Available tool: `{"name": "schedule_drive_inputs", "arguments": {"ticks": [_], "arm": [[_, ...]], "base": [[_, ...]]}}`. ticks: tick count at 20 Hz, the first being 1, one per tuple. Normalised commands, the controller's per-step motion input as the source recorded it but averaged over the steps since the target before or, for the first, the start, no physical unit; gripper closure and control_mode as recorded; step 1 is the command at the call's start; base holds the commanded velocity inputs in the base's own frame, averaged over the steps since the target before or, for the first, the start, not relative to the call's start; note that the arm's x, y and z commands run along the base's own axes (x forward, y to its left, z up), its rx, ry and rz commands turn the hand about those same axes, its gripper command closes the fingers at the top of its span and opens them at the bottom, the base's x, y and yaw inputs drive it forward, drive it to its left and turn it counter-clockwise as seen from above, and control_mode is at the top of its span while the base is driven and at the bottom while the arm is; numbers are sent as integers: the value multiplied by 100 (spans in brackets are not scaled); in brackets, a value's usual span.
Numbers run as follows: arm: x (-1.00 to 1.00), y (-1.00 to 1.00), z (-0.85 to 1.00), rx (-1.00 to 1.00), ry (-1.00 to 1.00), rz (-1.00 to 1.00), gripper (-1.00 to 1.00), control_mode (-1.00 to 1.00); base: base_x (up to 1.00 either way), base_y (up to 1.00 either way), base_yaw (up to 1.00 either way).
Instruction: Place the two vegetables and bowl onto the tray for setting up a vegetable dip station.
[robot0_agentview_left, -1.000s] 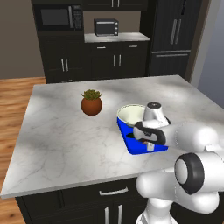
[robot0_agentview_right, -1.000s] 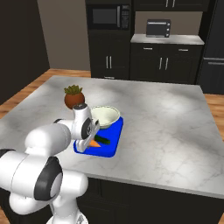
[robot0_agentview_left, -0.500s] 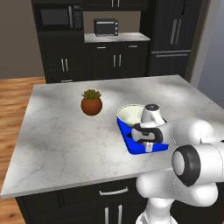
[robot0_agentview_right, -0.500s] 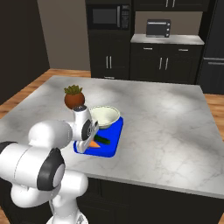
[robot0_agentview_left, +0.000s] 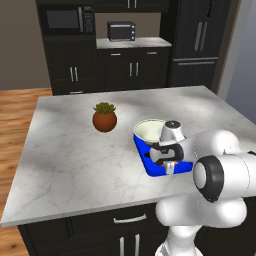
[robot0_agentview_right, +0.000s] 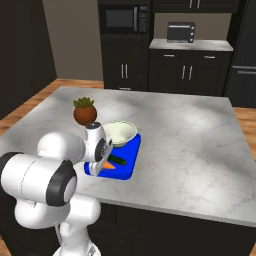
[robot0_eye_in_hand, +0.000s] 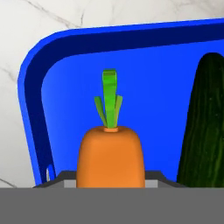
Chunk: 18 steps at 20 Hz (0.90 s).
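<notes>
The orange carrot (robot0_eye_in_hand: 110, 153) with its green top fills the middle of the hand view, low over the blue tray (robot0_eye_in_hand: 65, 78), with the dark green cucumber (robot0_eye_in_hand: 205, 127) lying beside it. My gripper (robot0_agentview_right: 103, 164) hangs over the tray's near end (robot0_agentview_right: 122, 171), shut on the carrot (robot0_agentview_right: 108, 165); the fingertips themselves are hidden. The cucumber (robot0_agentview_right: 119, 160) lies on the tray. The cream-white bowl (robot0_agentview_left: 150, 131) sits on the tray's far end (robot0_agentview_left: 147, 162), just behind the gripper (robot0_agentview_left: 170, 166).
A spiky green plant in a round brown pot (robot0_agentview_left: 104, 117) stands on the marble island left of the tray. The island's front edge runs just below the tray. Dark cabinets, a microwave and a toaster oven line the back wall.
The gripper has sunk a little toward the tray's near end with the carrot in it. Bowl, cucumber and plant have not moved.
</notes>
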Motion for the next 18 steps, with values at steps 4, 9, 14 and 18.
{"name": "schedule_drive_inputs", "arguments": {"ticks": [4,9,14,18], "arm": [[7,0,-2,0,0,3,100,-100],[7,0,0,0,0,3,100,-100],[4,6,-11,0,0,2,100,-100],[2,9,-16,0,0,1,-100,-100]], "base": [[0,0,0],[0,0,0],[0,0,0],[0,0,0]]}}
